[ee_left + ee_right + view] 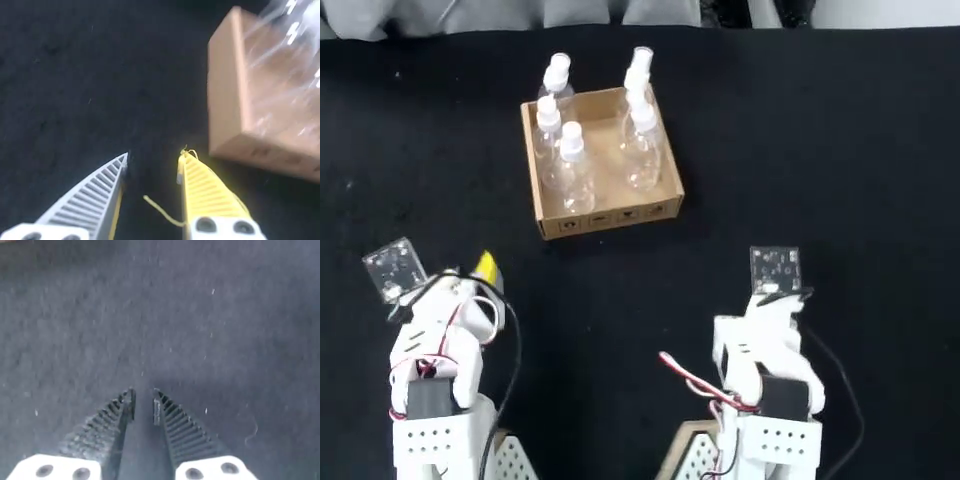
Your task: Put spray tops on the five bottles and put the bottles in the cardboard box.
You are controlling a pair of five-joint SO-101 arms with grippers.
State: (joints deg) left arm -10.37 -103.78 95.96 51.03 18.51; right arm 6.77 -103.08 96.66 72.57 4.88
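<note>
1. From high up: box at the far middle of the bench, well apart from both arms, all four walls in sight.
2. Counted there: five bottles, upright, each with a white spray top.
3. Three plainly inside the box: two toward its left wall, one toward its right.
4. Two rear ones harder to place: tops rising past the back wall, either inside against it or just behind; cannot tell which.
5. From the left wrist: box up close, one corner and a side wall, the rest cut off by the frame edge.
6. Above that rim, probably the bottles, as clear smeared shapes; spray tops not to be made out there.
7. Partly open, the left claw: one grey finger, one yellow, nothing between them but a loose yellow thread, over bare bench with the box corner ahead.
8. Same claw from high up: a yellow tip beside a square board at the near left; gap unreadable from that angle.
9. Narrow, the right claw: a mere slit between dark toothed fingers, holding nothing, over bare bench.
10. From high up, right arm at the near right, its front end under another square board.
</note>
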